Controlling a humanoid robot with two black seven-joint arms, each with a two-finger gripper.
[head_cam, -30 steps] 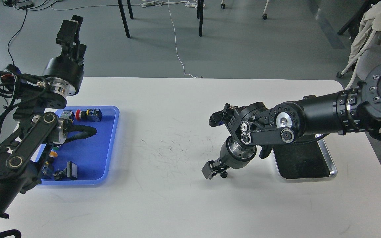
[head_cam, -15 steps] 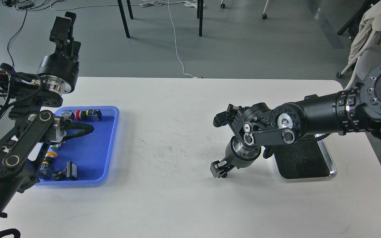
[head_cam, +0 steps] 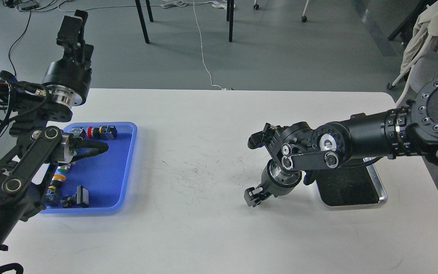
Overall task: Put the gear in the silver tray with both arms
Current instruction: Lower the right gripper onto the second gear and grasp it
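Blue tray holds switches; right arm overhangs silver tray. State of both claws: cannot tell.

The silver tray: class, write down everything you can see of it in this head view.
The silver tray is a shiny metal rectangle with rounded corners, a raised bright rim and a dark, mirror-like bottom. It lies flat on the white table near the right edge. The right arm crosses above and hides its far part. Its visible bottom holds nothing.
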